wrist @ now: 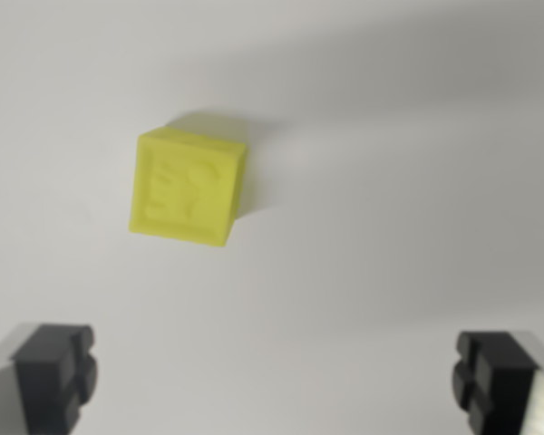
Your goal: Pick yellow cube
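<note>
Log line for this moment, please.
phase: approach | gripper: open, empty | yellow cube: on white surface, untouched, ahead of fingers, toward wrist view's left

Showing only a raised, blurred relief on the yellow cube (189,187) top; reading nothing legible anywhere.

Cube (189,188) on table (390,227), beyond spread fingers (59,376).

place: cannot tell | seen: plain white surface (390,272), nothing else around
</note>
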### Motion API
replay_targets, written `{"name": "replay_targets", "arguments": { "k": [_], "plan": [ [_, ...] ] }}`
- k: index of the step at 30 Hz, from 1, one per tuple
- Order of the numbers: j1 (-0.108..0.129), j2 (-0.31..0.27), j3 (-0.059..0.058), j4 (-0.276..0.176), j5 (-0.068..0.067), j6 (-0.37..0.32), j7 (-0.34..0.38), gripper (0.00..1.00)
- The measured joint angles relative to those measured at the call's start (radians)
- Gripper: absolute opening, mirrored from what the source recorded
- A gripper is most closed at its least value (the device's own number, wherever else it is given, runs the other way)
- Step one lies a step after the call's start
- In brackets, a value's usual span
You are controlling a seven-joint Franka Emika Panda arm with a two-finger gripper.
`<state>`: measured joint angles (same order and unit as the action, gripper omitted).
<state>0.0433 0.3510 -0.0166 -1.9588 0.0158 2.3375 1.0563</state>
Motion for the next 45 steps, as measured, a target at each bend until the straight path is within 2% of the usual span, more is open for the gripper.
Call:
{"name": "replay_targets", "arguments": {
  "k": [23, 45],
  "plan": [
    [0.037, 0.123, 0.0, 0.027, -0.001, 0.084, 0.088, 1.0],
    [0.071, 0.254, 0.0, 0.082, 0.0, 0.149, 0.169, 1.0]
  ]
}}
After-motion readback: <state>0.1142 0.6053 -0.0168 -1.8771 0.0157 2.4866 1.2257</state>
